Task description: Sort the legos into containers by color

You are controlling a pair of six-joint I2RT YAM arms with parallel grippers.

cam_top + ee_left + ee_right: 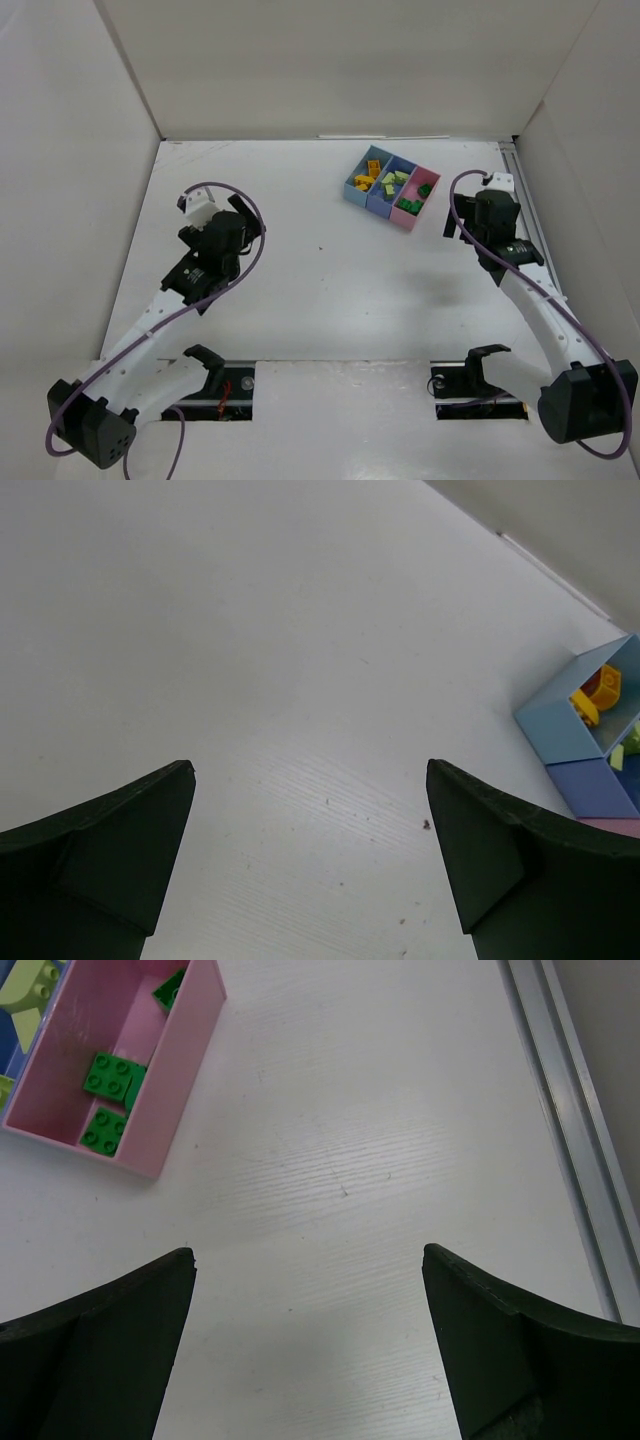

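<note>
Plain white panels (330,60) are walling in the back and both sides of the space, and a white bench (330,300) with a faint wood grain is spreading between them. The left arm (160,310) is reaching up the left half of the bench, and the right arm (540,310) is reaching up along the right edge, each trailing a purple cable (225,190). A pale metal rail (570,1110) is running along the right edge of the bench. The containers (352,190) are sitting as a joined row, set at a slant, on the far right part of the bench. They are near the right arm's end and well apart from the left one. The left hand (308,770) is hovering with its dark fingers spread wide over bare bench, gripping nothing. The right hand (306,1252) is likewise spread wide and carrying nothing, just beside the pink bin (185,1070). The legos (393,182) are lying inside the bins: yellow-orange ones (598,690) in the light blue bin (560,730), pale lime ones in the darker blue bin (595,788), dark green ones (112,1074) in the pink. A few dark specks (426,825) are dotting the bench.
</note>
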